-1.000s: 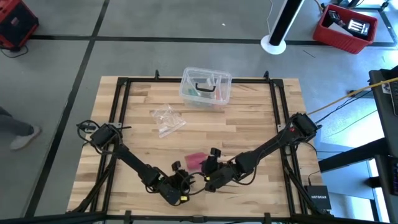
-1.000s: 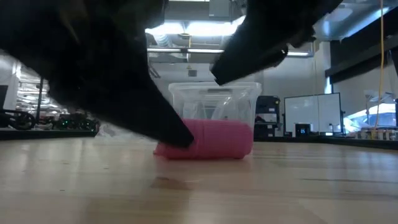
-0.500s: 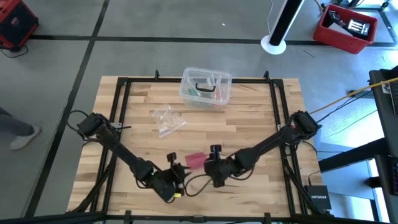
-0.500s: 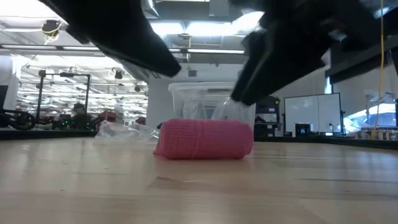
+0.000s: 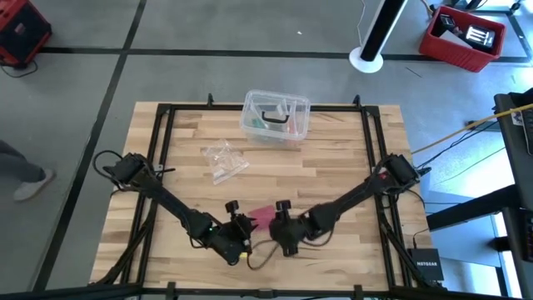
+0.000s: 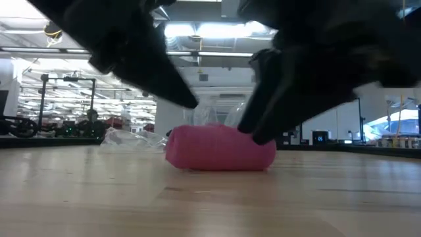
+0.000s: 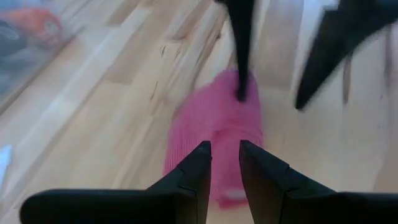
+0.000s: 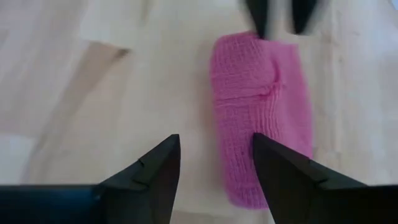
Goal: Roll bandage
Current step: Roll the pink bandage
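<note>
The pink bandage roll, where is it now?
The pink rolled fabric bandage lies on the wooden table near its front edge, between the left gripper and the right gripper, nearer the front than the crumpled clear wrapper.

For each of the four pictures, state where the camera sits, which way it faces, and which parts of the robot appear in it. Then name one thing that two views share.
High view: above the table, looking straight down; both arms, the left gripper and right gripper flank the bandage.
Low view: at tabletop height, facing the room; both arms drop in above the bandage.
Left wrist view: on the left arm, looking past its narrowly parted fingers.
Right wrist view: on the right arm, past its open fingers.
Shared: both wrist views show the bandage and the other arm's fingertips beyond it.
</note>
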